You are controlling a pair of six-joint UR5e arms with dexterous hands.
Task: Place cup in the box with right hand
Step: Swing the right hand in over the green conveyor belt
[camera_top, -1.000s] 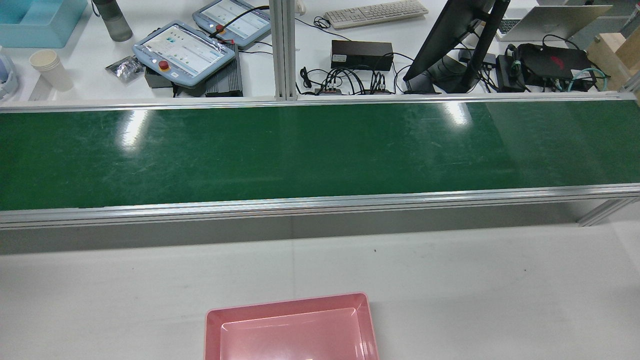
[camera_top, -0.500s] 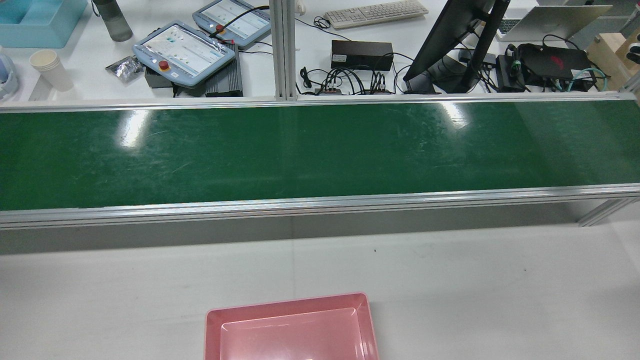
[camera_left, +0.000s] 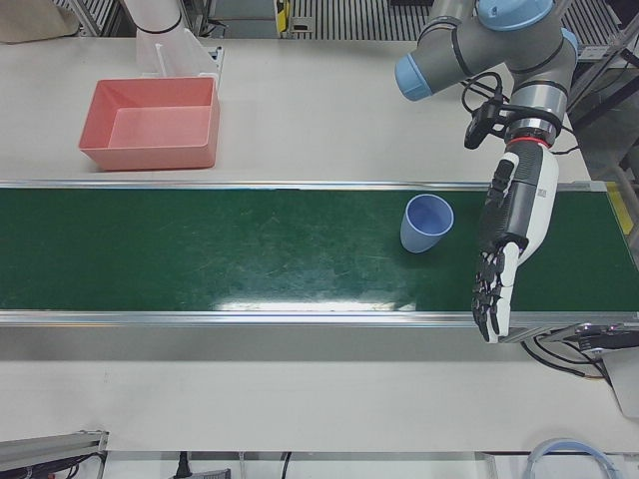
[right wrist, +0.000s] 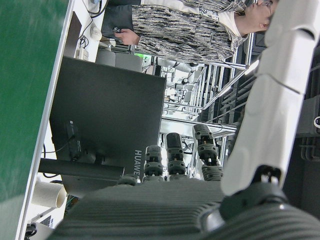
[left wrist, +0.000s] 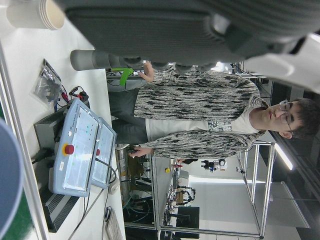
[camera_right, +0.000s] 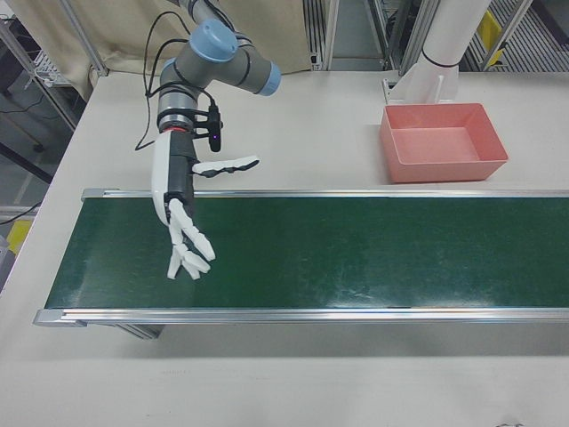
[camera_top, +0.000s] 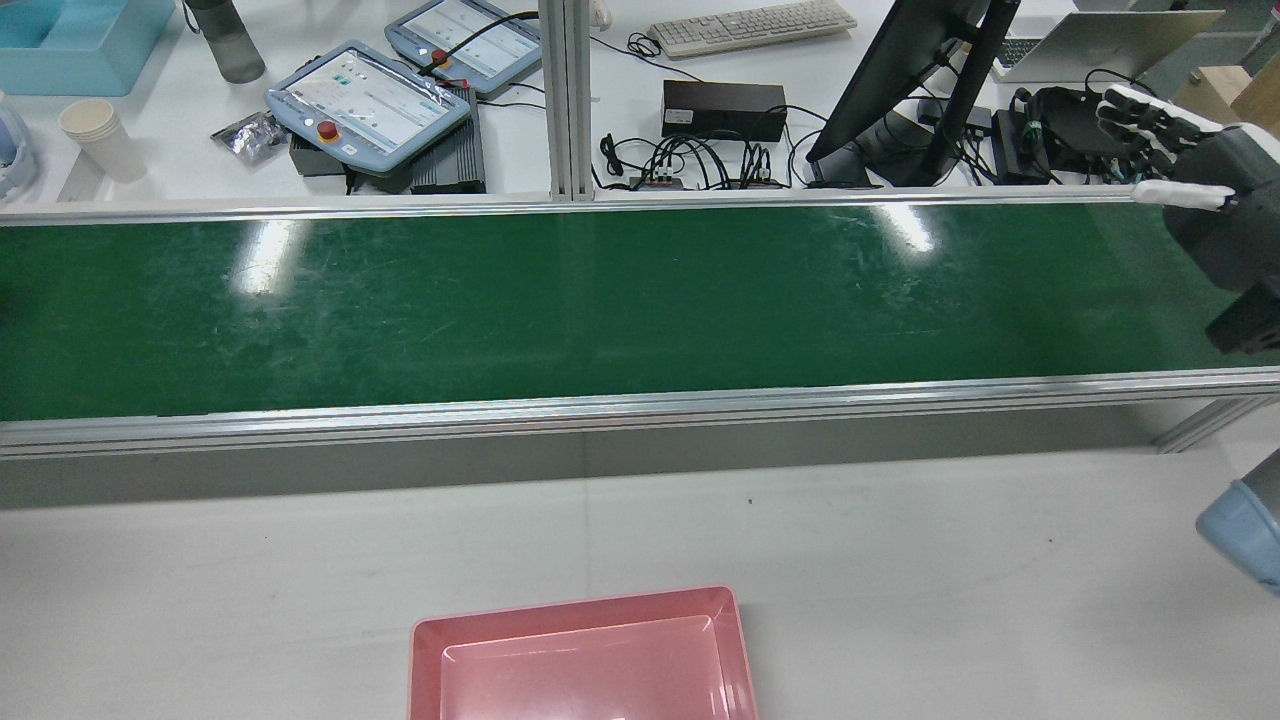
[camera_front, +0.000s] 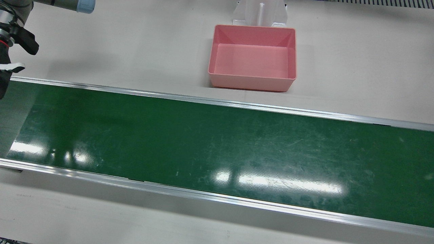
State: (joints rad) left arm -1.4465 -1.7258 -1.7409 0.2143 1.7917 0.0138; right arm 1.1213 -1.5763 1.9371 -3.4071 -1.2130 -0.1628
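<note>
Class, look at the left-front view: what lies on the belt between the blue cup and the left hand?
Nothing. In the left-front view, only bare green belt separates the upright blue cup from the open left hand, which hangs just beside it without touching.

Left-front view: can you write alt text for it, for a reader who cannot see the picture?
A blue cup stands upright on the green conveyor belt, with the left hand open and hanging just beside it. An empty pink box sits on the white table behind the belt.
</note>
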